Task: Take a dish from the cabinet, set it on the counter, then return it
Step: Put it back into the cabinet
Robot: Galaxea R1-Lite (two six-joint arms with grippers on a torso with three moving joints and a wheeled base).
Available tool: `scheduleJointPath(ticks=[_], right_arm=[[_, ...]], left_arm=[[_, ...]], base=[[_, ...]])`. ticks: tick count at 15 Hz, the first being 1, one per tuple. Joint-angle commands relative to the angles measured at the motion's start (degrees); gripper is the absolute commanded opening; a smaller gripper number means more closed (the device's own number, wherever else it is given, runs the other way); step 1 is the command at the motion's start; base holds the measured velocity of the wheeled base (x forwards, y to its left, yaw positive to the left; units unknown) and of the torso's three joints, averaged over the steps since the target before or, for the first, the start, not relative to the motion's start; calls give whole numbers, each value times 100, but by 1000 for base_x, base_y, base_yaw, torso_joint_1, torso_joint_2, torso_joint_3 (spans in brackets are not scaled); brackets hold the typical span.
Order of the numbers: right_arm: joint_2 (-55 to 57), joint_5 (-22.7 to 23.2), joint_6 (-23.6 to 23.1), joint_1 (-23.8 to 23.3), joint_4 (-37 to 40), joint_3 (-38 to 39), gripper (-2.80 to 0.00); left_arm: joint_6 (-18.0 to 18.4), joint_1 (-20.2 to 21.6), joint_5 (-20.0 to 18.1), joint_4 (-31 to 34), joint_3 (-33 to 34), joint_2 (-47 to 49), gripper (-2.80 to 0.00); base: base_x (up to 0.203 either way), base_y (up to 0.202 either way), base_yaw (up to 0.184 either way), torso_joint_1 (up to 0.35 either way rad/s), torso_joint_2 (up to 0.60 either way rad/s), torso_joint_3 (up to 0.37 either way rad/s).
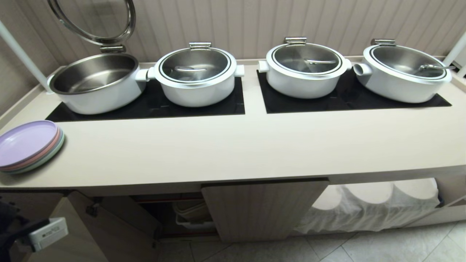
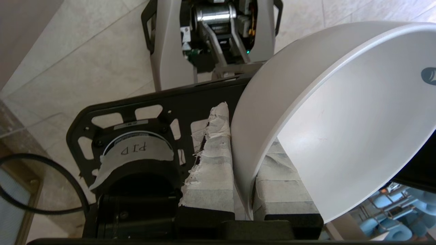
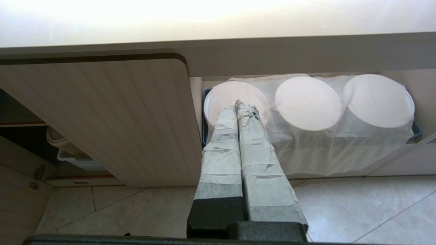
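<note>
Bowl (image 2: 340, 119) sits pinched by its rim between the left gripper's (image 2: 243, 177) taped fingers, low above the robot's base (image 2: 112, 102) and tiled floor. Right gripper (image 3: 238, 109) hangs closed, empty, before the cloth-draped stacks (image 3: 308, 102). Four pots (image 1: 196, 78) and stacked plates (image 1: 29, 145) occupy the counter (image 1: 233, 149); one cabinet (image 1: 264, 207) door stands open.

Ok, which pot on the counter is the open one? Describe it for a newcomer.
On the long beige counter, four white pots sit in a row on black panels. Take the pot at the far left, beside the stack of coloured plates. Only its glass lid stands raised.

Fluted beige wall panelling (image 1: 327, 22) behind; pale tiled floor (image 1: 382, 247) below.
</note>
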Motion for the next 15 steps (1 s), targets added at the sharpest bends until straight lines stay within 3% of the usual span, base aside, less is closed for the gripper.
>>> scheduleJointPath(ticks=[1, 15], right_arm=[[-2, -2, 5, -3, -4, 0, -280], [-2, -2, 5, 4, -8, 0, -280]], left_arm=[[-11, -6, -8, 33, 106, -137, -280], [-187, -2, -34, -468, 383, -241, -280]], base=[[0, 0, 0, 0, 0, 0], [0, 0, 0, -6, 10, 7]])
